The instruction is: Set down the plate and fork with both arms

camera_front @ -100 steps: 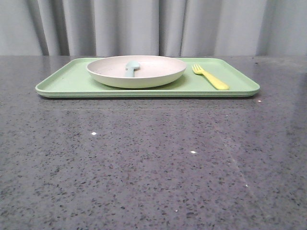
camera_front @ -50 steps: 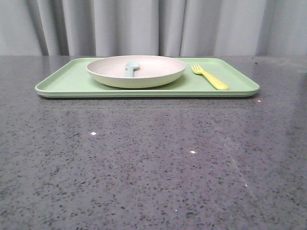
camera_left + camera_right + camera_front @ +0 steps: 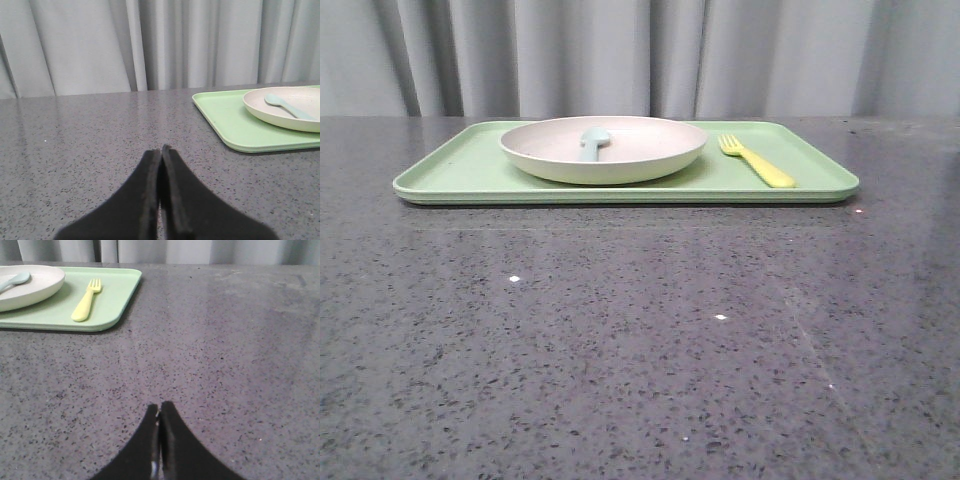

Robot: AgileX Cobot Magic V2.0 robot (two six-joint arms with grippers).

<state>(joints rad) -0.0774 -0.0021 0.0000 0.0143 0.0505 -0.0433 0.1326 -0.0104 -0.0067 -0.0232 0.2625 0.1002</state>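
Left gripper point(image 3: 161, 200): seen in the left wrist view low over the near part of the table point(image 3: 620, 350), its two black fingers pressed together with nothing between them; it is well apart from the tray.

Right gripper point(image 3: 159, 450): seen in the right wrist view over bare table, likewise closed to a narrow seam and holding nothing; the fork lies well off from it.

Change: almost nothing is altered against the front pictures of a second and half a second ago. Plate, fork and spoon are found in the same places on the tray; only a very slight shift of the whole picture is noticed.

Tray point(image 3: 470, 178): pale green, set across the far part of the table, close to the curtain point(image 3: 620, 55).

Plate point(image 3: 604, 148): cream, resting flat on the tray, left of the tray's middle, with a pale blue spoon point(image 3: 593, 142) lying inside it.

Fork point(image 3: 757, 160): yellow, lying flat on the tray just beside the plate, toward the tray's right edge, tines pointing to the far edge.

Meaning for the task: plate and fork are already found side by side on the tray. With both grippers closed, empty and held back, the scene fits equally a setting laid out for pickup and a placing already completed; which one cannot be settled from this moment.
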